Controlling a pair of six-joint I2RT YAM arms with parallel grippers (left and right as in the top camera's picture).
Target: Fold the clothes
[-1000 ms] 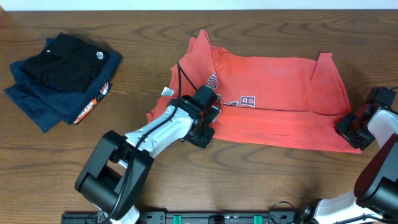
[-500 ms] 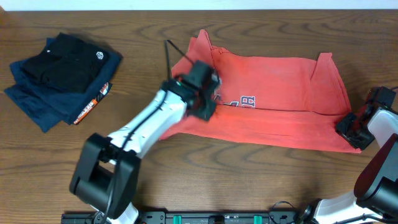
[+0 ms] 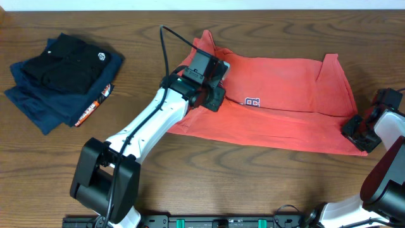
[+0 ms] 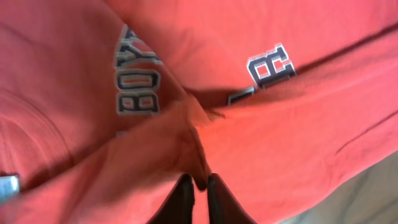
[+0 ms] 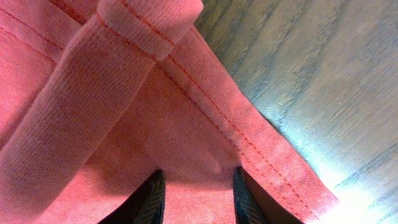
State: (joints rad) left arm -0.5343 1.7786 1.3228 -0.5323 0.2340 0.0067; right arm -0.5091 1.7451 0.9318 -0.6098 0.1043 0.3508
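— Dark wood-grain table (image 3: 266,183), seen from above. How many garments are on it?

— One coral-red T-shirt (image 3: 285,88), spread across the middle and right of the table. There is also one pile of folded clothes (image 3: 60,79), navy and black, at the far left and well apart from the shirt. I cannot count the pieces in that pile. One orange-striped label (image 3: 95,104) shows at its edge.

— And the arms?

— Two, with one gripper each. The left gripper (image 3: 212,88) is over the shirt's left part, near the collar end. In the left wrist view the left gripper (image 4: 200,182) has its two fingers almost together. They pinch a raised ridge of the T-shirt (image 4: 298,124).

— Is any lettering visible?

— From above, one small patch of lettering (image 3: 253,102) shows just right of that gripper. The left wrist view shows two groups of lettering (image 4: 137,81), one on each side of a crease.

— What about the right side?

— The right gripper (image 3: 355,132) sits at the shirt's lower right corner. Seen up close, the right gripper (image 5: 196,180) has its two fingers set apart. The stitched hem corner of the T-shirt (image 5: 124,143) lies flat between them, with bare wood beside it. I cannot tell whether the fingers press on the cloth.

— Sleeves?

— One in view, pointing toward the far edge of the table.
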